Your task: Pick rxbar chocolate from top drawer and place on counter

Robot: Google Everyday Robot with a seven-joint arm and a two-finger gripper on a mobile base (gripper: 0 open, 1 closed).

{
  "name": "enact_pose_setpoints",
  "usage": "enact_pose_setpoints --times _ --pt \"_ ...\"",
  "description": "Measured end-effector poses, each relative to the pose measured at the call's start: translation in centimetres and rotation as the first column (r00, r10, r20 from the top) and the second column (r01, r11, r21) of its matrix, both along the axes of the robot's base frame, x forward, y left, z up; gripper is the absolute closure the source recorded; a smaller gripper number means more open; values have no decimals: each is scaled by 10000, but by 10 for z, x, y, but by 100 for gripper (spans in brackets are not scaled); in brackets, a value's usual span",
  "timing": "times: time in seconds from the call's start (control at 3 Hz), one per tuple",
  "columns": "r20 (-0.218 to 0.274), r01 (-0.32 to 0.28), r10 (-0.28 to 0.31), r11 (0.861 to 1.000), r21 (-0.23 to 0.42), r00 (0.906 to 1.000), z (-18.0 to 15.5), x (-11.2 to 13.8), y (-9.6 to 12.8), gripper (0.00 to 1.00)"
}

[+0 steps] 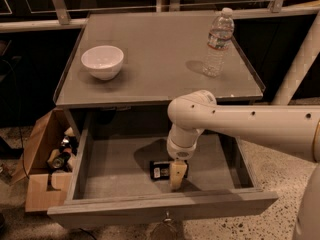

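The rxbar chocolate point(161, 170) is a flat black bar with a white label patch; it lies on the bottom of the open top drawer point(115, 171), right of centre. My gripper point(177, 178) reaches down into the drawer on the white arm. Its tan fingers point(178, 173) stand at the bar's right end and hide that end. The counter point(155, 59) lies above the drawer.
A white bowl point(102, 61) stands on the counter's left side and a clear water bottle point(218, 41) on its right. A cardboard box point(47, 164) with cans sits on the floor left of the drawer. The drawer front point(165, 209) has a small knob.
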State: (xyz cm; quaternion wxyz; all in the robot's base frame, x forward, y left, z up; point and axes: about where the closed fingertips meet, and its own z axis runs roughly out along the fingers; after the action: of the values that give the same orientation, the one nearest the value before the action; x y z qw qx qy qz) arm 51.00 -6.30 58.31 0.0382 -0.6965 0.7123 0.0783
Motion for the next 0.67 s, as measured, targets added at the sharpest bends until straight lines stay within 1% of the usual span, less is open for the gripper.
enact_pose_setpoints --times 0.67 --pt "0 0 0 10000 0 10000 0 0 0 66"
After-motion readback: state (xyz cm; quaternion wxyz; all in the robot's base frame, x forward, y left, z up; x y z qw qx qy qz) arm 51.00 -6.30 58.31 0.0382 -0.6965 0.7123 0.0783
